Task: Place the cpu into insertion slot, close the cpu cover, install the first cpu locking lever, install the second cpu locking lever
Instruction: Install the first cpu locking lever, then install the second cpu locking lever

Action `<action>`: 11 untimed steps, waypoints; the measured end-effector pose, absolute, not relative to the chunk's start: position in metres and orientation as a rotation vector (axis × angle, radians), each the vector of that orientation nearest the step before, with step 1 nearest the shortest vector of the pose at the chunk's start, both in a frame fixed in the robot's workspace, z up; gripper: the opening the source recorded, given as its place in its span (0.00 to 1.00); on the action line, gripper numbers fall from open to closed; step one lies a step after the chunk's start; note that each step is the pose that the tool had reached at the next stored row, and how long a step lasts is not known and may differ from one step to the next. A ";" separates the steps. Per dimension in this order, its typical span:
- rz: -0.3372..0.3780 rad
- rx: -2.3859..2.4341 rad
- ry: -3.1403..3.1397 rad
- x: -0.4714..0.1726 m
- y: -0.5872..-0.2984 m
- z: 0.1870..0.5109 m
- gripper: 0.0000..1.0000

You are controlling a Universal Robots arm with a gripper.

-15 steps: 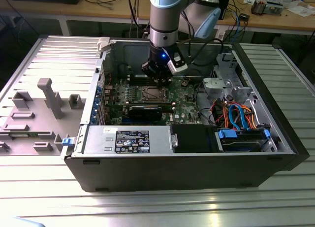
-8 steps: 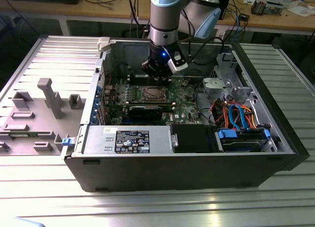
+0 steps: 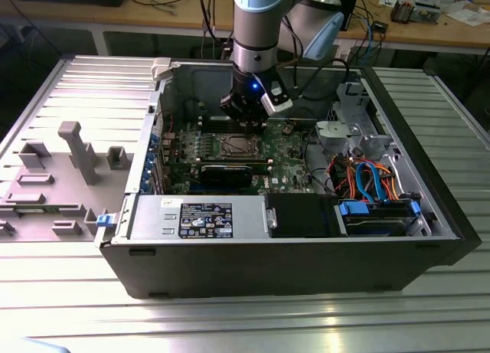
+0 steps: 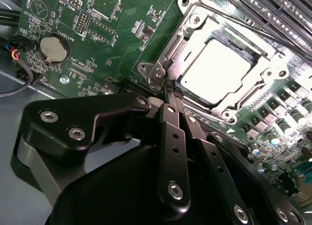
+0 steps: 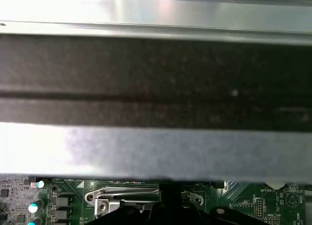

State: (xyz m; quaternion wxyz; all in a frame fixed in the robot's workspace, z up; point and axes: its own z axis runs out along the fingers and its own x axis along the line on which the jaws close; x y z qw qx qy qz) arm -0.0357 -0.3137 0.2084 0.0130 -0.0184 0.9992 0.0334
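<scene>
Your gripper [image 4: 171, 91] is hovering, fingers pressed together, touching the closed cpu cover [image 4: 192, 34] at the insertion slot [image 4: 214, 71].

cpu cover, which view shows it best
The second wrist view: the cpu cover lies flat over the socket, its silvery frame seen close, just past the end effector. The exterior view shows it as a small square on the board below the arm. The first wrist view shows its metal edge.
</scene>
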 end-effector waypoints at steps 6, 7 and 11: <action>0.104 -0.057 3.113 -0.036 -0.315 0.208 0.11; 0.104 -0.057 3.113 -0.036 -0.315 0.208 0.11; 0.104 -0.057 3.113 -0.036 -0.317 0.208 0.11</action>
